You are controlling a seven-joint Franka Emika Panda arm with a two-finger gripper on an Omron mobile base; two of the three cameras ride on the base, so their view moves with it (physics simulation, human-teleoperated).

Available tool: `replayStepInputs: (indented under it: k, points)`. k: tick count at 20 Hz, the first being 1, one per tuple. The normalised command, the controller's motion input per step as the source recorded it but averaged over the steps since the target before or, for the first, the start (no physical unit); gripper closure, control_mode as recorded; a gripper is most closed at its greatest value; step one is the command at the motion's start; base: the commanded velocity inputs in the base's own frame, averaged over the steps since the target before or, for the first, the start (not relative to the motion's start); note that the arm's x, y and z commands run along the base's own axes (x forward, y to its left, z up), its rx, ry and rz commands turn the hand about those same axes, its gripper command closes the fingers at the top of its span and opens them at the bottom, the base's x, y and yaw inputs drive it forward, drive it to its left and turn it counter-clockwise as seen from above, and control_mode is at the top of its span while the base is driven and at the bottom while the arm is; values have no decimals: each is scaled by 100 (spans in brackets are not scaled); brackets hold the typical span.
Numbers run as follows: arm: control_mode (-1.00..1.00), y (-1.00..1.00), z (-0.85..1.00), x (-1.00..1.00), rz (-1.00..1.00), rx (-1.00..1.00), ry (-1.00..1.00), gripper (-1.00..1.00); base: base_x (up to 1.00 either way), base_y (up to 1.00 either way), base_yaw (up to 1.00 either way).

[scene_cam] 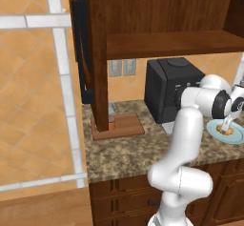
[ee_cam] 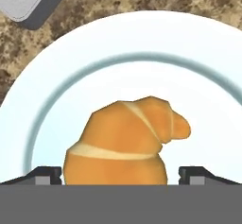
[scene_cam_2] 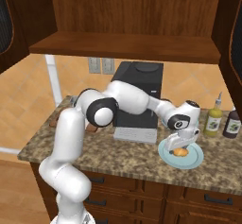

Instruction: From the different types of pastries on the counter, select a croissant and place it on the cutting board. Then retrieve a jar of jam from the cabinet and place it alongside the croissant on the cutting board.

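The croissant (ee_cam: 125, 140) lies directly between my end effector (ee_cam: 121, 173)'s two fingertips (ee_cam: 45, 173), one on each side, neither pressing it. My end effector is spread wide and grips nothing. The croissant sits on a pale blue plate (scene_cam_2: 193, 158) on the tabletop (scene_cam_2: 118, 154). My arm reaches out past the coffee machine (scene_cam_2: 139, 88), hand pointed down over the plate.
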Motion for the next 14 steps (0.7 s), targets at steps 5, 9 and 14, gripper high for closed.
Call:
replayStepInputs:
  k: [5, 9, 14]
  points:
    - [-100, 15, -83, -26, 0, 0, -1, -100, 0, 0, 0]
    - [-100, 16, -77, -1, 0, -3, 3, 100, 0, 0, 0]
    - [-100, 0, 35, -3, 0, 1, 1, 100, 0, 0, 0]
